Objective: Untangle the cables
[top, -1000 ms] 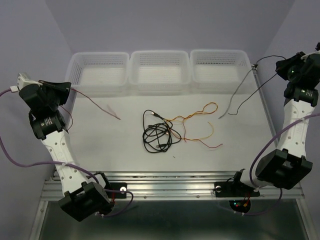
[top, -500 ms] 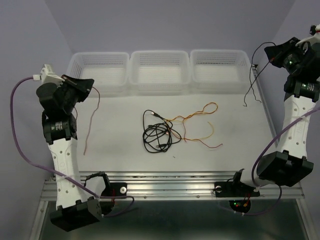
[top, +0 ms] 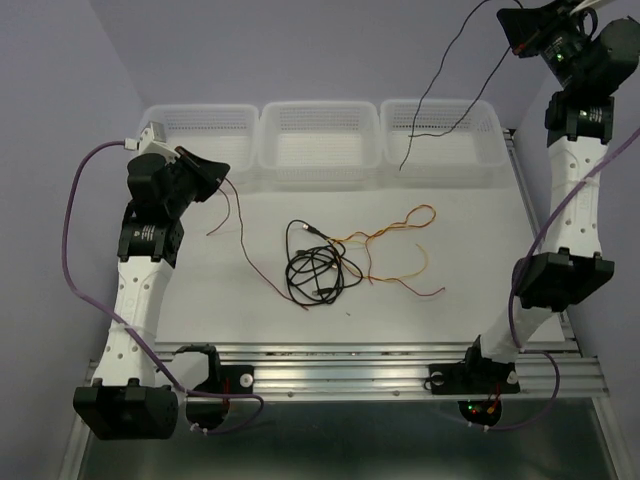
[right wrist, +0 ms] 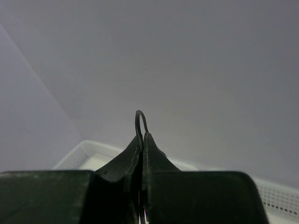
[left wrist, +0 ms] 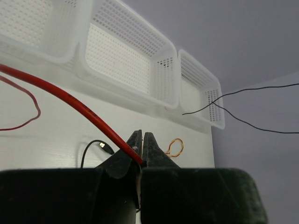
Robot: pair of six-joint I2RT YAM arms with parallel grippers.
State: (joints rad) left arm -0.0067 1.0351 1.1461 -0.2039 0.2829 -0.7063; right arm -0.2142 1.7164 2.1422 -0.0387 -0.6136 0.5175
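Note:
My left gripper (top: 218, 170) is shut on a dark red cable (top: 243, 245), which hangs from the jaws and trails across the table toward the tangle. In the left wrist view the red cable (left wrist: 70, 100) runs into the shut jaws of the gripper (left wrist: 142, 136). My right gripper (top: 510, 22) is high at the back right, shut on a thin black wire (top: 440, 85) whose two strands dangle over the right basket. A small loop of that wire (right wrist: 138, 119) sticks out above the right gripper (right wrist: 142, 136). A coiled black cable (top: 315, 272) and a yellow/orange cable (top: 400, 225) lie tangled mid-table.
Three white mesh baskets stand in a row along the back: left (top: 170, 125), middle (top: 320, 110) and right (top: 485, 120). The table's metal rail (top: 330, 372) runs along the front edge. Thick purple arm cables (top: 75, 210) loop beside both arms.
My left gripper has swung right toward the table's middle, dragging the red cable with it. My right gripper has risen high, lifting the thin black wire off the table to above the right basket.

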